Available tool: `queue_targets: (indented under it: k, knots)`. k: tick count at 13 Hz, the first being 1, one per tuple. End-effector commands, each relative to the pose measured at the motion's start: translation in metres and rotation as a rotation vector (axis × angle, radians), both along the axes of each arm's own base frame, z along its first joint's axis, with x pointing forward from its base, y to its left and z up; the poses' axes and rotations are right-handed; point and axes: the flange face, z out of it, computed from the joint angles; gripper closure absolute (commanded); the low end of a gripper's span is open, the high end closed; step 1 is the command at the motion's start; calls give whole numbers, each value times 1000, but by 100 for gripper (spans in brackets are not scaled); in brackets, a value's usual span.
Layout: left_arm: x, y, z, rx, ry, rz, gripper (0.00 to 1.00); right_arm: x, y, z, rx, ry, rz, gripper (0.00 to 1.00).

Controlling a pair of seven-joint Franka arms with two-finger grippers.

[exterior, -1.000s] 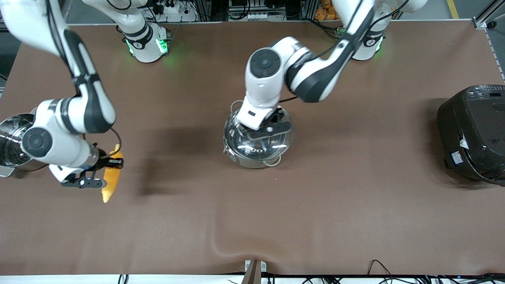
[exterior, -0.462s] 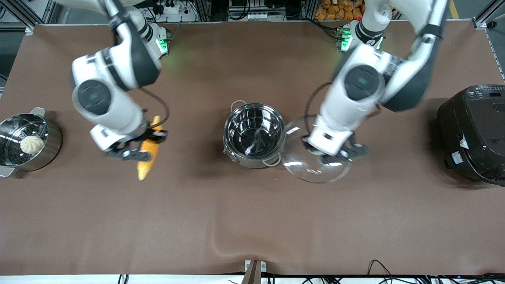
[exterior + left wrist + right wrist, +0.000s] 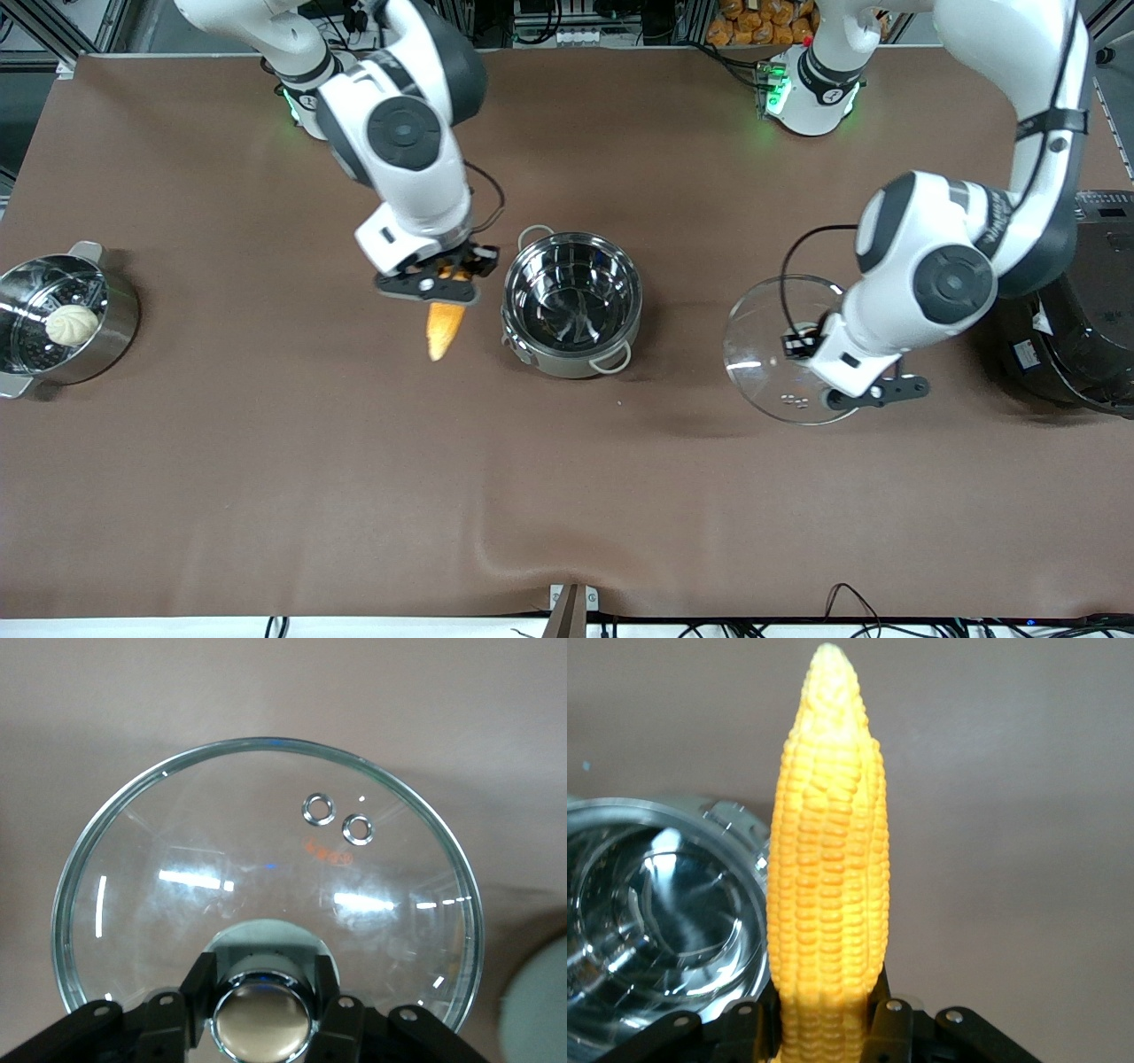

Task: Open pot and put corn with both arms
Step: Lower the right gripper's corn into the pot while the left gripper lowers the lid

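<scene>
Front view shows the pot (image 3: pixel 571 301) standing open at the middle of the table (image 3: pixel 266 496), its steel bowl bare inside, two loop handles showing; the opening step looks done and the carrying of the corn (image 3: pixel 443 326) is in hand. The corn hangs from the right gripper (image 3: pixel 431 284), clamped at its thick end with the pointed tip free; it is over the table just beside the pot's rim, toward the right arm's end, not yet above the bowl. In the right wrist view the gripper's fingers (image 3: pixel 888 1017) press both sides of the cob (image 3: pixel 828 868), and the pot's rim lies close beside it.

The next move, as I judge it, calls for a short shift until the cob is over the bowl, then a lowering and release; the cob seems about as long as the bowl is wide, so it may need tilting to settle inside rather than bridge the rim.

The left gripper (image 3: pixel 873 394) holds the glass lid (image 3: pixel 780 354) by its knob (image 3: pixel 261 1023) over the table between the pot and the black cooker (image 3: pixel 1085 337); whether the lid touches the table I cannot tell.

A faint orange mark shows on the lid glass near two small vent rings (image 3: pixel 338 818); it cannot be read; the cooker's labels are too small to read.

A second steel pot holding a white bun (image 3: pixel 71 324) stands at the right arm's end.
</scene>
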Motion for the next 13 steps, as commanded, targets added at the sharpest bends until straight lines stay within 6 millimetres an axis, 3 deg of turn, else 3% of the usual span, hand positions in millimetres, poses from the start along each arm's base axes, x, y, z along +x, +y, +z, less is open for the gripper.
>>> queue_targets:
  k: [1, 4, 8, 10, 13]
  knots:
    - [-21, 10, -30, 1, 11, -12, 100, -18, 44, -12, 34, -34, -15, 100]
    - [-49, 36, -92, -23, -59, 20, 100, -48, 103, -54, 20, -30, -8, 100]
    - [-68, 40, -122, -28, -59, 20, 100, -57, 143, -102, 8, -11, -39, 100]
    - [-79, 43, -137, -34, -74, 24, 100, -57, 151, -114, 23, -19, -39, 100]
    - [-85, 54, -146, -33, -71, 40, 100, -55, 156, -120, 50, -35, -41, 100]
